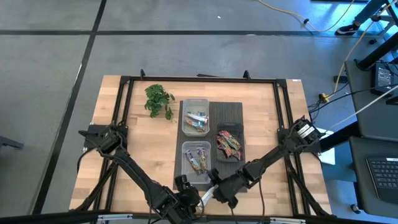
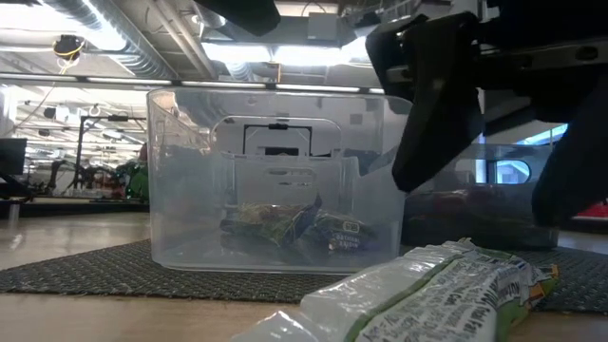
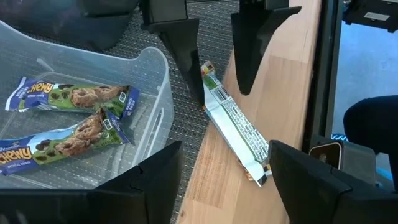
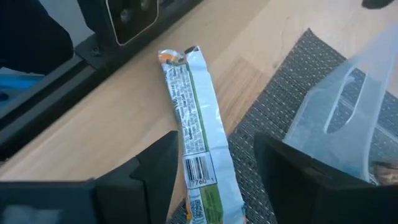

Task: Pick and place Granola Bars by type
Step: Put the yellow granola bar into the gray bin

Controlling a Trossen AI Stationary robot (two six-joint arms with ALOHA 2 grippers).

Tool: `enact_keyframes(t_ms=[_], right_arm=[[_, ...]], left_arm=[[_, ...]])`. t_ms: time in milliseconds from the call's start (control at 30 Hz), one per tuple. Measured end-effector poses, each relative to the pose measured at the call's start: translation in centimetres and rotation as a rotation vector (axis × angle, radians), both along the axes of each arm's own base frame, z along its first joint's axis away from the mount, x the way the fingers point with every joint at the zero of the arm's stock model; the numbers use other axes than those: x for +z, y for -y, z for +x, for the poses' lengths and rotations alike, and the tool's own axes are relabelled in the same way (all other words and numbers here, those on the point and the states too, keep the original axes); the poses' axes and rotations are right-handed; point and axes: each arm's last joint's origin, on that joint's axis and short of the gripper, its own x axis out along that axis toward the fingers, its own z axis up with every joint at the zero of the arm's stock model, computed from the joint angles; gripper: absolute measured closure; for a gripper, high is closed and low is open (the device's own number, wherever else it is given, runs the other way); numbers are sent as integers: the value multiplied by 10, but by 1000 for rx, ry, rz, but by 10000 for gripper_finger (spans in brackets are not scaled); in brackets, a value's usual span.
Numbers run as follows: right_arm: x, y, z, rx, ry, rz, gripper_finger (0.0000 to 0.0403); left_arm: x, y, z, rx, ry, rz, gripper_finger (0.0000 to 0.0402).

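A silver and green wrapped bar lies flat, partly on the wood and partly on the dark mat's near edge, beside the near tub. My right gripper hangs open over it with one finger on each side of the bar, apart from it. My left gripper is open too and faces the bar's other end from the near side. The near tub holds blue bars. The far tub holds more bars. Red-brown bars lie piled in a dark tub on the mat.
A leafy green sprig lies on the wood left of the far tub. A black frame runs round the table. Both arms meet at the table's near edge, close together. Bare wood lies to the left and right of the mat.
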Motion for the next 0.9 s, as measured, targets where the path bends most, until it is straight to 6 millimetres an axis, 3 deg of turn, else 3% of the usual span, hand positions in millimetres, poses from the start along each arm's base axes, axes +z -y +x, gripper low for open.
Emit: enact_keyframes(t_ms=[700, 900], right_arm=[[-4, 5, 1, -34, -26, -3, 190], [-16, 5, 2, -58, -12, -73, 190]], left_arm=[[0, 0, 0, 1, 1, -1, 170], [0, 0, 0, 0, 1, -1, 171]])
